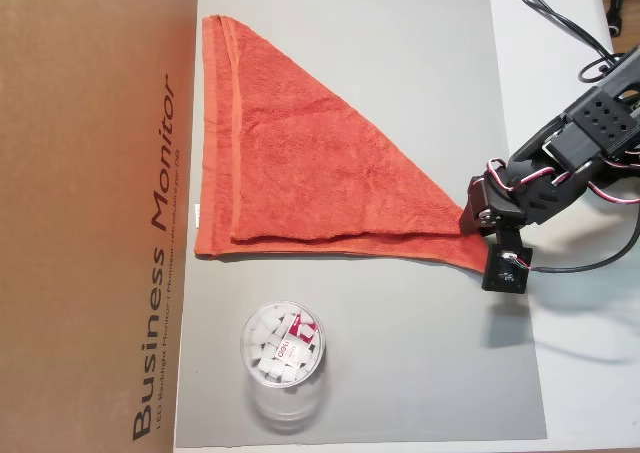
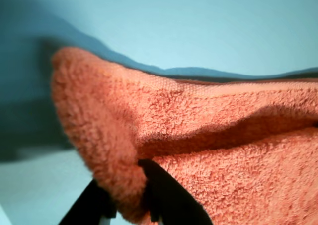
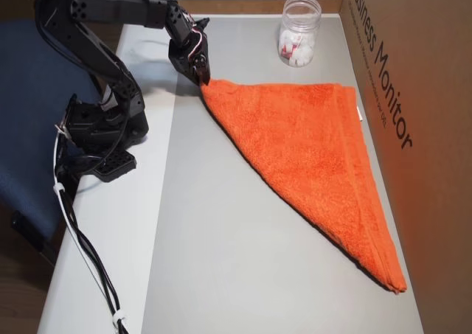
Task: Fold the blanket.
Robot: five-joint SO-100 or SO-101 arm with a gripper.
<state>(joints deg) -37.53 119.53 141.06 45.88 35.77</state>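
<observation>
The blanket (image 1: 300,163) is an orange-red terry towel lying folded into a triangle on a grey mat (image 1: 400,353). In an overhead view the blanket (image 3: 310,150) tapers to a pointed corner at the upper left. My gripper (image 3: 202,80) is shut on that corner, holding it slightly lifted. In the other overhead view the gripper (image 1: 474,228) sits at the triangle's right tip. The wrist view shows the blanket corner (image 2: 189,135) bunched between my black fingers (image 2: 166,192).
A clear plastic cup (image 1: 283,358) holding white packets stands on the mat near the blanket. A tall cardboard box (image 1: 90,213) borders the mat along the blanket's short edge. Cables (image 3: 81,245) trail from the arm base.
</observation>
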